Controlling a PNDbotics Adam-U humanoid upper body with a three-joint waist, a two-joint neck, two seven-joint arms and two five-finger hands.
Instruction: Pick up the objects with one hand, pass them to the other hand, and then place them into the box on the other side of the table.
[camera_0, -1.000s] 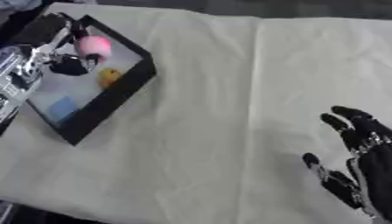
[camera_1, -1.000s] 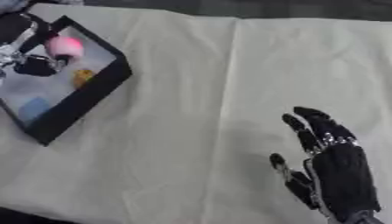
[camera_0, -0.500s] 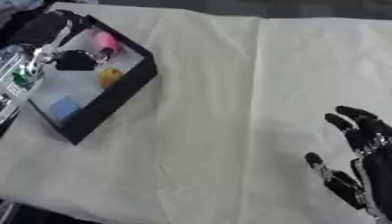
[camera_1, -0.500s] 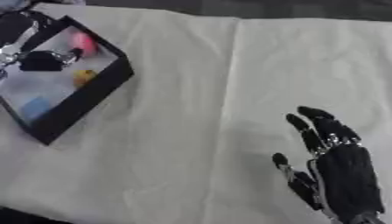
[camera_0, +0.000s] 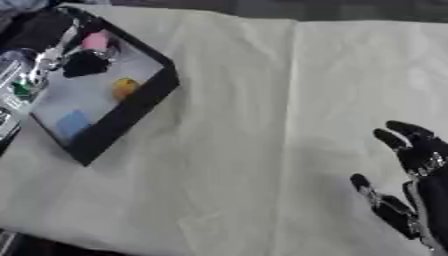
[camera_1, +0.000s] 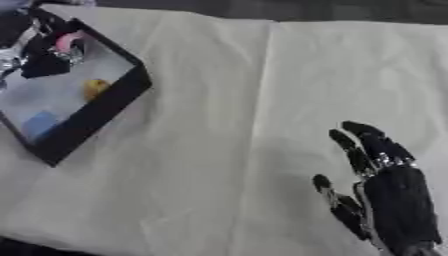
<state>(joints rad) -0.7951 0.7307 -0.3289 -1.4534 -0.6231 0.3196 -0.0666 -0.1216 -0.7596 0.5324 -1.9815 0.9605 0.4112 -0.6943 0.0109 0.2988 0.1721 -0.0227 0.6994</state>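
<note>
The black box (camera_0: 131, 107) at the far left of the table is the landmark here. One second ago the left hand (camera_0: 74, 62) held the pink object (camera_0: 94, 40) at the box's far corner, and now the hand is still over the inside of the box, with the pink object just beyond it, near the far wall. Whether its fingers are still curled on the pink object or already apart I cannot tell, because the hand shows only as a dark shape with silver parts. I judge that this placing is at its end and the release is happening or just finished. Inside the box, nearer than the hand, lies a yellow object (camera_0: 124, 88), and a blue object (camera_0: 73, 121) lies toward the near corner. To the right of the box the cream tablecloth (camera_0: 262, 100) is wide, and no other object shows on it, so the left hand has free room to withdraw over the right wall of the box, if it lifts above the rim. Far to the right of the box, at the lower right corner, the right hand (camera_1: 394, 195) has hardly moved: it rests with fingers straight and spread, holding nothing, well apart from the box.
</note>
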